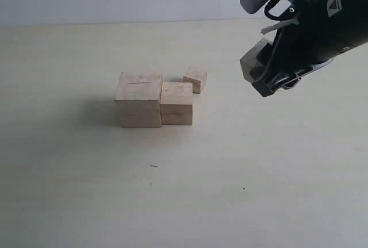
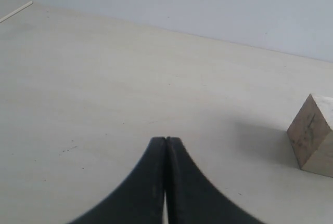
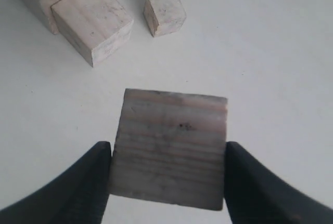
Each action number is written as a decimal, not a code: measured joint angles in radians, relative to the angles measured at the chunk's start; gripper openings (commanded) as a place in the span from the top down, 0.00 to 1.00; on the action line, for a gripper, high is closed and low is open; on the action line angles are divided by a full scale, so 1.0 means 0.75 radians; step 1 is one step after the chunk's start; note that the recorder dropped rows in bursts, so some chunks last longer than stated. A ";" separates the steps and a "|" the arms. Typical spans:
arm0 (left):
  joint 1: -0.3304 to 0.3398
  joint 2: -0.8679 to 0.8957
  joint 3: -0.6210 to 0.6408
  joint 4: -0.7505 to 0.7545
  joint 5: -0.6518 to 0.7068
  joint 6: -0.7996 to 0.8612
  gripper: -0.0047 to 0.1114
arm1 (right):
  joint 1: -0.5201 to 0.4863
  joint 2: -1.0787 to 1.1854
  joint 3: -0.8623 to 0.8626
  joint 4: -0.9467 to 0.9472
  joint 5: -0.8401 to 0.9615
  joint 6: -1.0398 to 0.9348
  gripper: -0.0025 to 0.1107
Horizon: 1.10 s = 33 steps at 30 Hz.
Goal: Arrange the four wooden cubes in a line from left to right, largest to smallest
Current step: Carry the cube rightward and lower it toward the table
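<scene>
Cubes of pale grained wood: largest [image 1: 140, 101] and second [image 1: 176, 104] sit touching, well ahead of the jaws of your right gripper [image 3: 167, 182], which grasp the third [image 3: 171, 130] aloft, with the smallest [image 1: 195, 79] near the second. Lower the third square and flush against the second, clear of the smallest. Your left gripper [image 2: 165, 146] is clenched on nothing.

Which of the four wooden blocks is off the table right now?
The cube held aloft in the right gripper; the other three cubes rest on the table.
</scene>
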 measured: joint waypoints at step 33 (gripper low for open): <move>0.000 0.000 0.000 0.000 0.000 0.000 0.96 | -0.312 0.483 0.019 0.622 -0.377 -1.180 0.98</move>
